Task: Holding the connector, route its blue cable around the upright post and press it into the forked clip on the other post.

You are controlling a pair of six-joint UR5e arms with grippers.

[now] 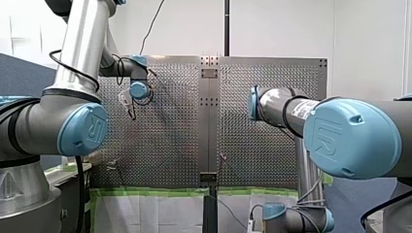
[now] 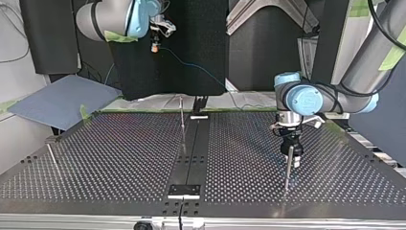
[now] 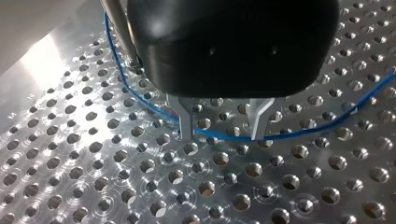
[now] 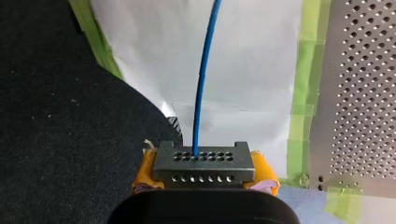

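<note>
Connector (image 4: 203, 158) clamped in my right gripper (image 4: 204, 175); its blue cable (image 3: 289, 136) lies across the open tips of my left gripper (image 3: 222, 123).
My right gripper hangs high above the perforated table (image 3: 140, 186), its yellow pads (image 4: 145, 170) pressed on either side of the dark grey connector, and the cable leaves the connector's holed face straight ahead of the fingers. My left gripper stands low over the table with its two metal fingers (image 3: 187, 116) apart, nothing pinched. The cable curves around the foot of the upright post (image 3: 117, 28) beside them, crosses the gap at both fingertips and runs on past the far finger. Whether the tips touch the cable I cannot tell.
</note>
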